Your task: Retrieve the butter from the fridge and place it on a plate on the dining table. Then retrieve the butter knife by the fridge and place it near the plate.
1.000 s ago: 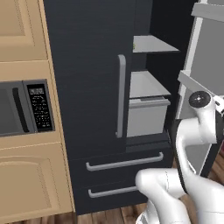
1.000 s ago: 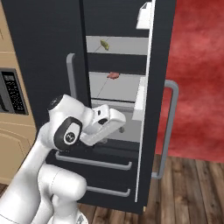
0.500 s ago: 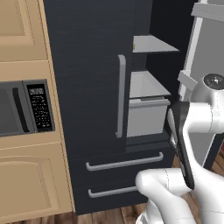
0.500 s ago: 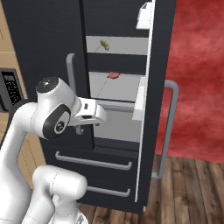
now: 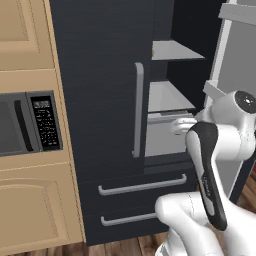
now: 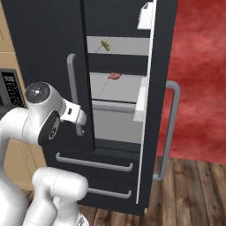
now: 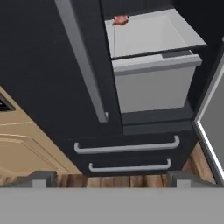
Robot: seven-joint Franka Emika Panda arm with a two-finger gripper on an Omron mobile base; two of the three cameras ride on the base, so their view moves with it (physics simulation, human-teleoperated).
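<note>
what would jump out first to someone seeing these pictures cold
The tall black fridge stands with its right door swung open, baring pale shelves and a grey bin inside. On the top shelf lies the small olive-yellow butter, with a red food item on the shelf below. In front, the white arm bends across the closed left door, beside its long grey handle.

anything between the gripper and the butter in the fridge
Nothing visible blocks it. The right fridge door is swung open, and the butter lies exposed on the upper shelf, above the red food. The open gripper sits lower, beside the closed left door.
</note>
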